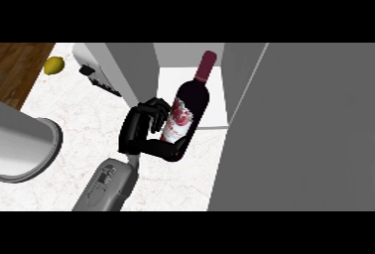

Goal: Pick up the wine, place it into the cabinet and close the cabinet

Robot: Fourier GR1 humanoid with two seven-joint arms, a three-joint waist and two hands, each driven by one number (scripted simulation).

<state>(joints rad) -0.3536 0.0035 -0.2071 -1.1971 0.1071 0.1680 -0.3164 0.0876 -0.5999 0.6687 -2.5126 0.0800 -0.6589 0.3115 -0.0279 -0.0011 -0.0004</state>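
The wine bottle (192,101) is dark with a red and white label and a maroon neck. It leans with its neck toward the upper right, in front of the cabinet's white inner shelf (176,74). My left hand (139,130) is shut on the bottle's lower part from the left side, thumb across its front. The cabinet (300,129) is grey, and its big panel fills the right of the view. A second grey door panel (132,67) stands open at the upper left of the opening. My right hand does not show.
A large grey round vessel (26,149) sits at the left edge. A yellow lemon (53,65) lies at the upper left beside a brown wooden strip (18,69). The counter top (81,114) is white marble.
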